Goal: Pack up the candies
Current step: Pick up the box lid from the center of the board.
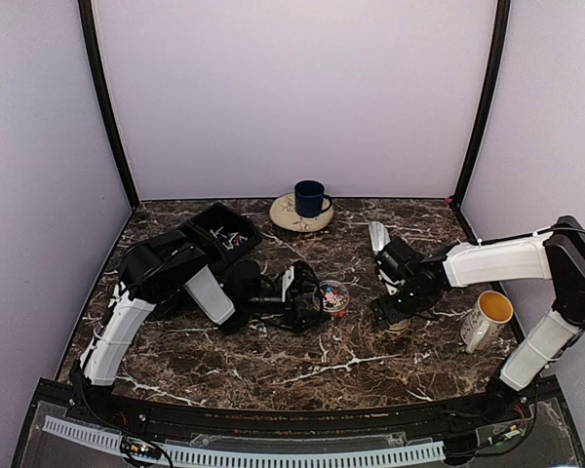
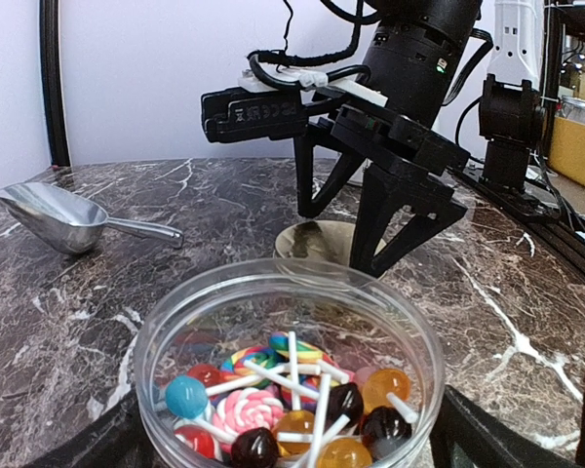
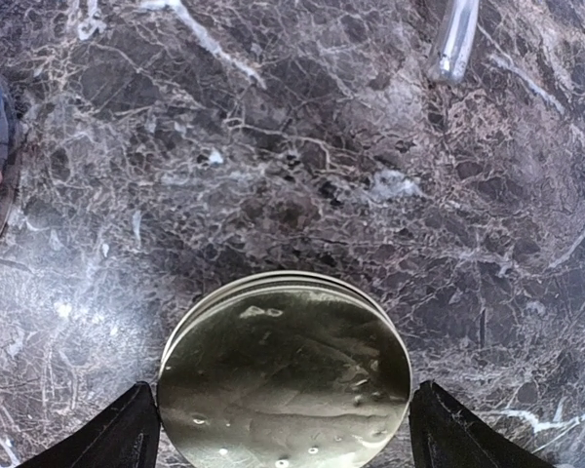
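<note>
**Left gripper (image 1: 317, 295) gaped around a small clear round jar (image 2: 288, 292) of candies (image 2: 273, 409); right gripper (image 3: 285, 444) gaped over a flat round gold lid (image 3: 285, 375)**

Fingers of the left gripper stood as far apart as they go, one on each side of the jar. The wrist view did not settle whether their pads touched the glass. The jar stood upright and uncovered on the dark brown marbled table top (image 1: 273, 375), near its middle. Inside lay the candies: round lollipops in blue, red, orange, dark brown and swirled pink, their thin white sticks crossing one another.

Just to the right of the jar, the right gripper pointed down with its fingers (image 3: 127, 434) spread. The gold lid lay flat on the table between them, with a narrow gap showing at either edge.

A shiny metal scoop (image 1: 378, 237) lay on the table behind the right gripper. At the back left sat a black three-part tray (image 1: 217, 209) with a few coloured pieces in it, too small to name. A dark blue mug (image 1: 309, 198) stood on a cream patterned plate (image 1: 285, 216) at the back. A white mug with a yellow inside (image 1: 486, 320) stood beside the right arm.
</note>
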